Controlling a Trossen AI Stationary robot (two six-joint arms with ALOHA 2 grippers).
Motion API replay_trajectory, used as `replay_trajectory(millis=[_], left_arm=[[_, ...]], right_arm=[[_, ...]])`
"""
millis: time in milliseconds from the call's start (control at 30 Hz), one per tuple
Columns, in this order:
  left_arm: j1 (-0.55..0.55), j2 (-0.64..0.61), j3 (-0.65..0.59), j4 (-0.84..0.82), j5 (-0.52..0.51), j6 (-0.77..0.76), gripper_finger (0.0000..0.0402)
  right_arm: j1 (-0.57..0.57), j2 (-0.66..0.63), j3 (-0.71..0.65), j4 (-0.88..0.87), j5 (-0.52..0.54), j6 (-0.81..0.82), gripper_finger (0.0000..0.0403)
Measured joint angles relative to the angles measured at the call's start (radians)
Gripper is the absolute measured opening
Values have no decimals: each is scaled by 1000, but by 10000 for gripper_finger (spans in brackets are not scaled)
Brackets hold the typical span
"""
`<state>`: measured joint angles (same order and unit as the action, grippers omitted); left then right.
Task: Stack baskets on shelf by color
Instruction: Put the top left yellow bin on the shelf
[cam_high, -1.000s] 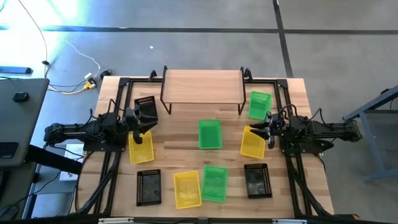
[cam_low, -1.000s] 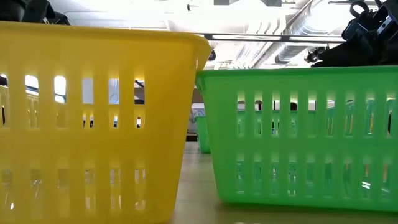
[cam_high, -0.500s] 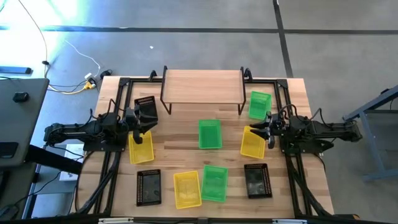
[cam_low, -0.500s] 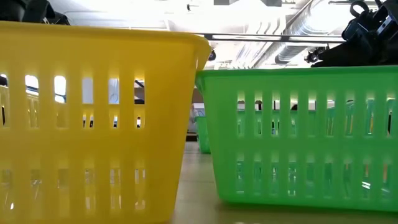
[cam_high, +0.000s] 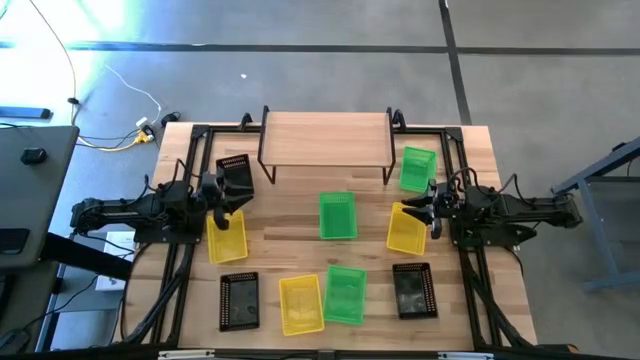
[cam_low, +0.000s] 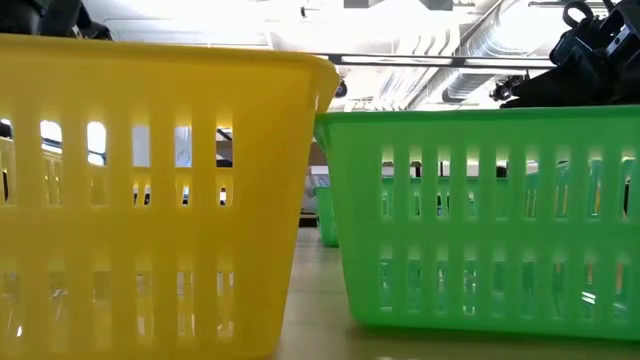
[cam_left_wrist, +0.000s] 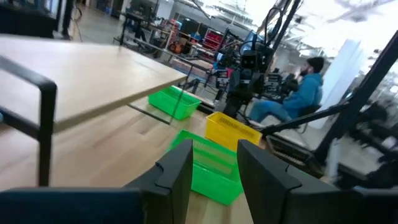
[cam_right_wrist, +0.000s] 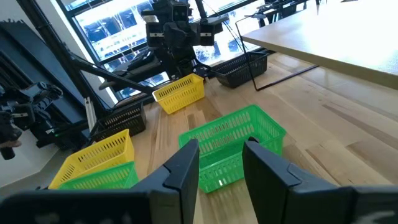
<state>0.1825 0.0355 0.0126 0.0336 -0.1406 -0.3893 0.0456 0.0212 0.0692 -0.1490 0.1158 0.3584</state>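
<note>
High view shows the shelf (cam_high: 325, 138) with a bare top: no basket stands on it, so by my reading the stacking has not begun and all nine baskets are still to be moved.

Every basket sits on the table (cam_high: 300, 250) in front of the shelf or beside it. Just beside the shelf's right end is a green basket (cam_high: 417, 168), and beside its left end a black basket (cam_high: 235, 172). In front of the shelf's middle lies a second green basket (cam_high: 337, 216). Farther from the shelf, toward the table's near edge, a third green basket (cam_high: 345, 294) touches a yellow basket (cam_high: 300, 304), with a black basket (cam_high: 239, 300) to their left and another black basket (cam_high: 412, 290) to their right. Two more yellow baskets lie nearer the shelf, one on the left (cam_high: 226, 236) and one on the right (cam_high: 405, 229).

Both arms hang above the table, well short of the shelf. The left gripper (cam_high: 226, 192) hovers between the left-end black basket and the left yellow basket; in its wrist view its fingers (cam_left_wrist: 176, 177) stand apart with nothing between them. The right gripper (cam_high: 428, 205) hovers at the right yellow basket's edge, and its fingers (cam_right_wrist: 185, 171) are likewise parted and empty.

No colour pile exists yet; three sets of three remain to be gathered.
</note>
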Motion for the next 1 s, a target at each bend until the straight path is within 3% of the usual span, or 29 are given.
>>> replay_trajectory(millis=[167, 433, 700, 800, 1000], left_arm=[[0, 0, 0, -2, 0, -114, 117], [0, 0, 0, -3, -1, -134, 121], [0, 0, 0, -3, -1, -268, 165], [0, 0, 0, -4, 20, -349, 173], [0, 0, 0, 31, 81, -359, 171]], right_arm=[[0, 0, 0, 0, 0, 0, 110], [0, 0, 0, 0, 0, 0, 110], [0, 0, 0, 0, 0, 0, 110], [0, 0, 0, 0, 0, 0, 110], [0, 0, 0, 0, 0, 0, 110]])
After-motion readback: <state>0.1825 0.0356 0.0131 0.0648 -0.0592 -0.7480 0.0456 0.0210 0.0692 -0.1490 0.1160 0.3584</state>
